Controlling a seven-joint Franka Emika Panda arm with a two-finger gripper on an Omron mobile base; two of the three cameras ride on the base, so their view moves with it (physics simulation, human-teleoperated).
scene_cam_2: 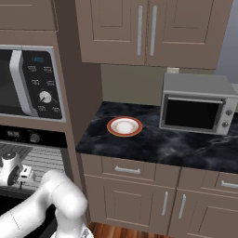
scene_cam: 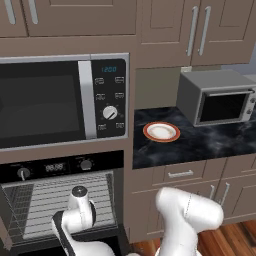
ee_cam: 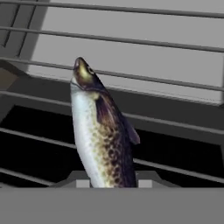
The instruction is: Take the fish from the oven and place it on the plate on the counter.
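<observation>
- You are looking at the oven (scene_cam: 60, 200) with its door down, and every place below is given relative to it.
- Your arm is reaching into the oven's open cavity, in front of the wire racks (scene_cam: 65, 197).
- In the hand view, the gripper (ee_cam: 109, 183) is clasping the fish (ee_cam: 101, 131) between its two finger tips, one on each side of the body's lower end.
- The fish is sitting inside the oven, its head pointing away from the hand and its speckled body crossing the rack bars behind it; whether it is touching a rack you cannot tell.
- The counter (scene_cam: 200, 145) is lying to the right of the oven, higher than the oven cavity.
- The plate (scene_cam: 161, 132) is resting on that counter, near its oven-side end, well apart from the fish.
- A toaster oven (scene_cam: 217, 97) is standing on the counter, further right of the oven than the plate.
- A microwave (scene_cam: 60, 102) is sitting directly above the oven.
</observation>
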